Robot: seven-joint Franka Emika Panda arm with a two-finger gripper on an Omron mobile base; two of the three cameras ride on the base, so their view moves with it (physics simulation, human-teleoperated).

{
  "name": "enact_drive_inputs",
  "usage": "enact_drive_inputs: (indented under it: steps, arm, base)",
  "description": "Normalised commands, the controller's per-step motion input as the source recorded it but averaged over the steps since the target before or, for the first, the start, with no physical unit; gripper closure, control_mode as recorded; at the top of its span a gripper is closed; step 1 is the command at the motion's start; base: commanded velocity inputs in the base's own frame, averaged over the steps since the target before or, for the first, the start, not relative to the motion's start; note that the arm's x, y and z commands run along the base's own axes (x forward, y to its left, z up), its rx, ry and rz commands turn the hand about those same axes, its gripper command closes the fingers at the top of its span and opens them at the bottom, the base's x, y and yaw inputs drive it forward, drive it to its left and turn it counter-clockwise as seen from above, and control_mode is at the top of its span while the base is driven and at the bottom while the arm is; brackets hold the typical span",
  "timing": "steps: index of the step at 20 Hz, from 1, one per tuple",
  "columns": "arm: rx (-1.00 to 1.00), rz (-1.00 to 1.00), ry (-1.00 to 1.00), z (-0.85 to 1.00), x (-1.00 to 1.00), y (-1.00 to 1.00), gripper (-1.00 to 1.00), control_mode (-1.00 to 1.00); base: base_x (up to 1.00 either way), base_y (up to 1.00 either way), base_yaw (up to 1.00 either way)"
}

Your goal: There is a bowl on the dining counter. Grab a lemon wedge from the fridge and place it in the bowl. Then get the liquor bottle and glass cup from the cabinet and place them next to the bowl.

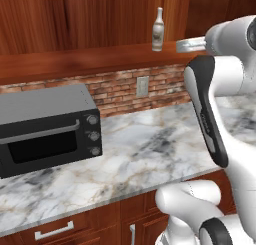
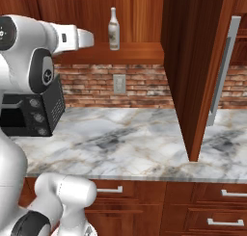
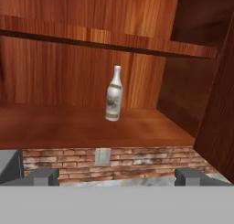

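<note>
The liquor bottle (image 3: 114, 95) is pale, slim and narrow-necked. It stands upright on the lower shelf of the open cabinet (image 3: 91, 127), near the back wall. The bottle (image 1: 158, 30) also shows in the left base view and, as the same bottle (image 2: 114, 29), in the right base view. My gripper (image 3: 118, 177) is open, its fingertips (image 3: 45, 176) set wide apart. It hangs level with the shelf's front edge, some way short of the bottle, with nothing between the fingers. The bowl, lemon wedge, glass cup, fridge and dining counter are out of view.
The cabinet's open door (image 2: 193, 76) juts out over the marble counter (image 2: 135, 138) at the right. A black toaster oven (image 1: 47, 129) stands on the counter at the left. A brick backsplash with an outlet (image 1: 143, 85) lies below the shelf, and drawers (image 2: 222, 194) sit under the counter.
</note>
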Motion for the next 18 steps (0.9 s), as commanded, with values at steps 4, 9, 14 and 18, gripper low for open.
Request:
enact_drive_inputs:
  steps: [4, 9, 14, 18]
  arm:
    - [0.00, 0.00, 0.07, 0.00, 1.00, 0.02, -1.00, -1.00]
    - [0.00, 0.00, 0.05, 0.00, 0.84, 0.05, -1.00, -1.00]
    - [0.00, 0.00, 0.03, 0.00, 0.66, 0.01, -1.00, -1.00]
    - [0.00, -0.04, 0.03, 0.00, 0.58, 0.00, -1.00, -1.00]
  base:
    - [0.00, 0.00, 0.00]
    - [0.00, 0.00, 0.00]
    - [0.00, 0.00, 0.00]
    - [0.00, 0.00, 0.00]
